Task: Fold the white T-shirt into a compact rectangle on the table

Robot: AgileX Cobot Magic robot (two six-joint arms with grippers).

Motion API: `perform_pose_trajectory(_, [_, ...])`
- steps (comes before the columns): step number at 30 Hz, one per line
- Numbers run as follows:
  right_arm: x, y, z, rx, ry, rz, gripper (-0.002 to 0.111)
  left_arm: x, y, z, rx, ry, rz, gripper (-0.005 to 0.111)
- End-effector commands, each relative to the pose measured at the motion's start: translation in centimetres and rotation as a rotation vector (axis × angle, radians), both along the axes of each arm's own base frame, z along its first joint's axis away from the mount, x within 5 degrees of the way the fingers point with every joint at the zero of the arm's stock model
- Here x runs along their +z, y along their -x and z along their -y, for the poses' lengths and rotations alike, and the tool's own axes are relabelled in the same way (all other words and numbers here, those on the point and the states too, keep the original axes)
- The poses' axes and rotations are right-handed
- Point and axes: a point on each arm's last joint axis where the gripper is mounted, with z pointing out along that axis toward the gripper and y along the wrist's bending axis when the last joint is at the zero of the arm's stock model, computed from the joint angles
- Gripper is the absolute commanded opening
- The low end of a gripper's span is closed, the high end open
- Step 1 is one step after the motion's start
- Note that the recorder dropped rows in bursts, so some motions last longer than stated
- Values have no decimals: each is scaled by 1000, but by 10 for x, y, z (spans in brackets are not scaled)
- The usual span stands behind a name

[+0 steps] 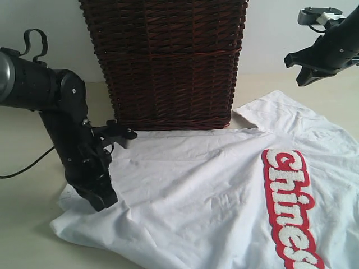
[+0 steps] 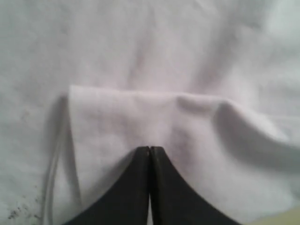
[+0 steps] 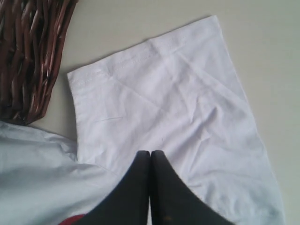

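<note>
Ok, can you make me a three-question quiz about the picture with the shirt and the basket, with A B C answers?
1. Where does the wicker basket stand? A. on the table beyond the white T-shirt B. on top of it C. in a gripper
2. What colour outlines the lettering? A. blue B. red C. green
3. How is the right gripper? A. shut, empty, raised B. wide open C. pinching cloth
Answers: 1 A, its base sits at the shirt's far edge; 2 B, red rims the white letters; 3 A, its jaws meet in the air above the shirt.
</note>
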Motion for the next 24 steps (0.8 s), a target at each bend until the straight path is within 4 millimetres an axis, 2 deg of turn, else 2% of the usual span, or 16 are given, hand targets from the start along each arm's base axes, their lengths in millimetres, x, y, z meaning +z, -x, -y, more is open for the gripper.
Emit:
perform_pose_trajectory(1, [15,11,-1,13,10,19,0,15,10,-1,-33,10,-65,0])
perform_pose_trajectory(5, [25,22,-2,15,16,39,0,26,15,-1,-18,64,-17,0])
perform_pose_trajectory(8, [26,27,-2,14,11,32,0,26,3,-5,76,56,96,6])
perform_pose_trajectory(11, [18,32,-4,19,-4,5,0,22,-5,-8,143,69,150,32])
perform_pose_trajectory(13, [11,34,-3,23,2,-1,0,19,-8,-8,179,73,169,57])
perform_pose_trajectory(14, [7,34,-3,20,4,0,0,17,-10,-7,181,76,179,66])
perform_pose_trajectory(15, [6,35,-3,17,5,1,0,14,-11,-7,184,76,184,68])
perform_pose_trajectory(17, [2,35,-3,13,9,6,0,6,-13,-5,174,76,183,65])
perform_pose_trajectory(24, [2,35,-2,13,13,16,0,-17,-13,-5,129,60,142,35])
